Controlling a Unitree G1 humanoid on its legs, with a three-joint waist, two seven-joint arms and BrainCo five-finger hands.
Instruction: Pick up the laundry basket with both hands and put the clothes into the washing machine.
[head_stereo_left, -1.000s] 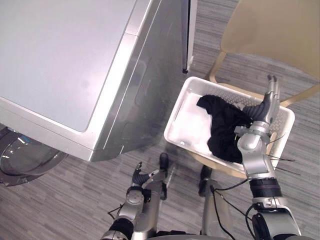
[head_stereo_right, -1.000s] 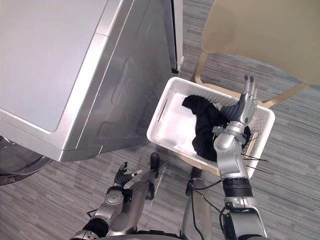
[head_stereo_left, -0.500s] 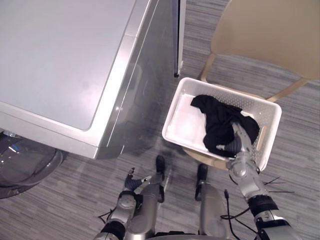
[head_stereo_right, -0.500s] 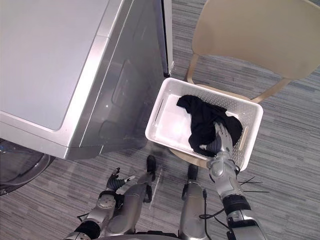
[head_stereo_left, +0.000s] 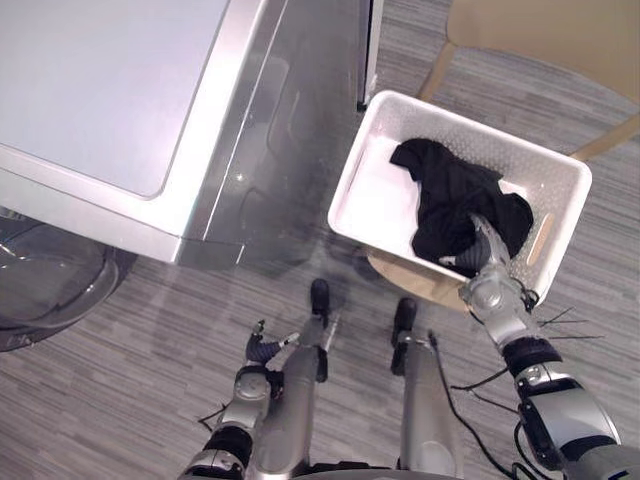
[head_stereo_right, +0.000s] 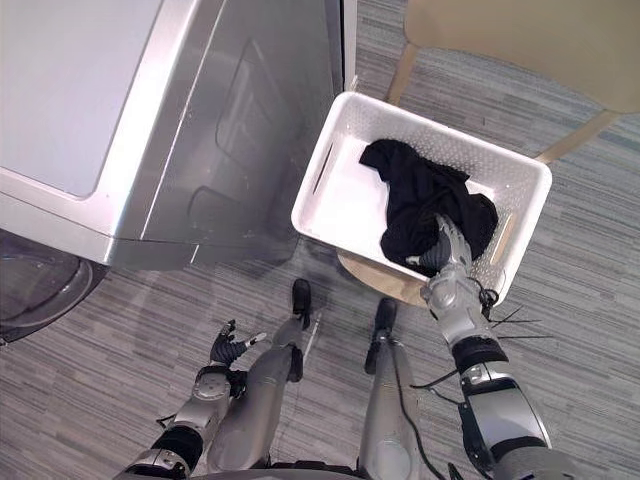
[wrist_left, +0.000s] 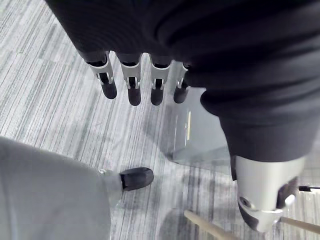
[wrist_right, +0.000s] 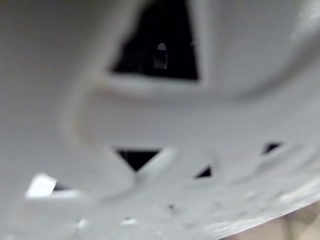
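Sitting on chair beside washing machine: laundry basket | striped floor | left hand fingers relaxed | right hand: in the basket, fingers among the black clothes

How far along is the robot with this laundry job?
Done: nothing yet; the white perforated laundry basket sits on the light wooden chair, black clothes inside. In hand: the right hand is at the basket's near wall; the left hand hangs open, apart from it. Left: grip, lift, load the silver washing machine.
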